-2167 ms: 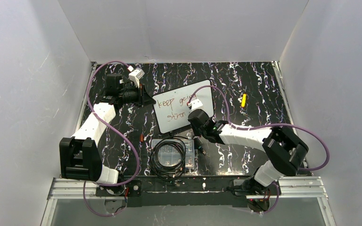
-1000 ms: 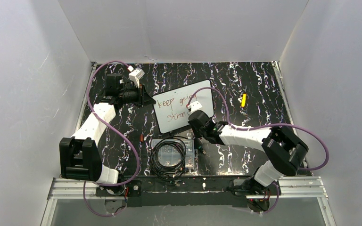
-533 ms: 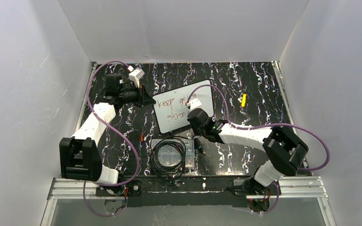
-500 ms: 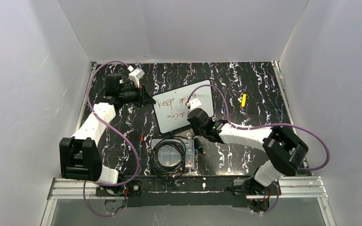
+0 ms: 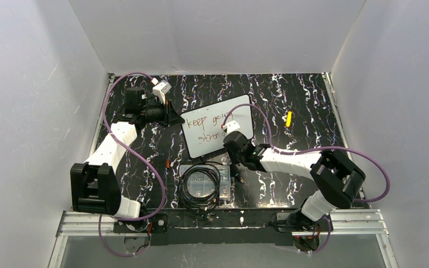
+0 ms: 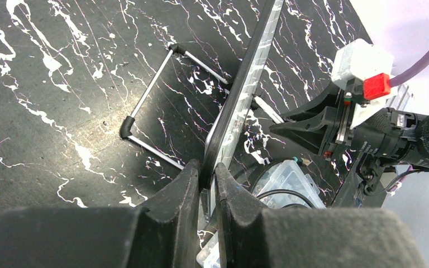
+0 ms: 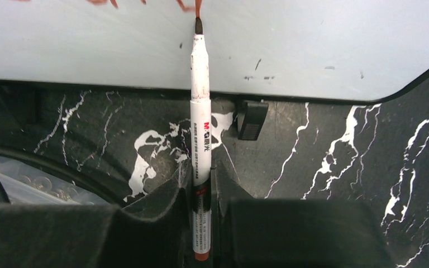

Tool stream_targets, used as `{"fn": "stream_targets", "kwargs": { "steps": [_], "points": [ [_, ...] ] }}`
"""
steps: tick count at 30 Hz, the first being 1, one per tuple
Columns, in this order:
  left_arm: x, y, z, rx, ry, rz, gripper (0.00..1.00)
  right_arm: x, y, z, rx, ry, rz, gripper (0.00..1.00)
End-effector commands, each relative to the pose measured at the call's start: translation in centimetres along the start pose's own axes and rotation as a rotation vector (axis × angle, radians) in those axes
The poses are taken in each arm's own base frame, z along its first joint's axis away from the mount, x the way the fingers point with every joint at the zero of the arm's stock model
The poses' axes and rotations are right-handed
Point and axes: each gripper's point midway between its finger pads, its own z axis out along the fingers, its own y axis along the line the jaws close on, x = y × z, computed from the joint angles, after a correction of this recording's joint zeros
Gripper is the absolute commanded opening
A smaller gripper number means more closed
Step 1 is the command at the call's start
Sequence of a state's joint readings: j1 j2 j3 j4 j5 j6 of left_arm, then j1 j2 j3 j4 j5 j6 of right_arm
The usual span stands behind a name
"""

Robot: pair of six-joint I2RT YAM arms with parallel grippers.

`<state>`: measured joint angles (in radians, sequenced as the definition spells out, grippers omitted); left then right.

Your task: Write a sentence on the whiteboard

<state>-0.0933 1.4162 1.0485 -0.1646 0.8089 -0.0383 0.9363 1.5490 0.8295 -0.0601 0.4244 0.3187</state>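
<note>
Overhead, the whiteboard [image 5: 202, 147] stood mid-table, at 12 o'clock from the cable box [image 5: 201, 184]. Left gripper [image 6: 203, 177] was pinched tight on the board's 9 o'clock edge. Right gripper [image 7: 201, 187] was clamped narrowly on the marker [image 7: 200, 95], its tip at 12 o'clock and touching a stroke of the sentence [image 5: 196, 121].

Bright, even light, soft shadows. My fingers [image 6: 167, 223] sit dark and blurred near each wrist lens, while the far table [image 6: 61, 84] stays sharp.
</note>
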Motion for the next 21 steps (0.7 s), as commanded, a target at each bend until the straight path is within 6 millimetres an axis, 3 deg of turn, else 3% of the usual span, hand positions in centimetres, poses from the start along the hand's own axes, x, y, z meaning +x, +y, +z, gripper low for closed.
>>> {"fn": "stream_targets", "kwargs": {
  "steps": [1,10,16,21],
  "points": [
    [-2.6,-0.8,-1.1,0.003,-0.065,0.058,0.0,1.5,0.1,0.0,-0.017,0.042,0.014,0.01],
    [-2.6,-0.8,-1.1,0.003,-0.065,0.059,0.0,1.8,1.1,-0.2,-0.087,0.055,-0.018,0.01],
    [-2.6,-0.7,-1.0,0.003,-0.063,0.055,0.0,-0.8,1.3,-0.9,-0.096,-0.034,-0.005,0.01],
    [-2.6,-0.8,-1.0,0.003,-0.064,0.056,0.0,-3.2,0.0,-2.4,-0.051,-0.149,0.039,0.01]
  ]
}}
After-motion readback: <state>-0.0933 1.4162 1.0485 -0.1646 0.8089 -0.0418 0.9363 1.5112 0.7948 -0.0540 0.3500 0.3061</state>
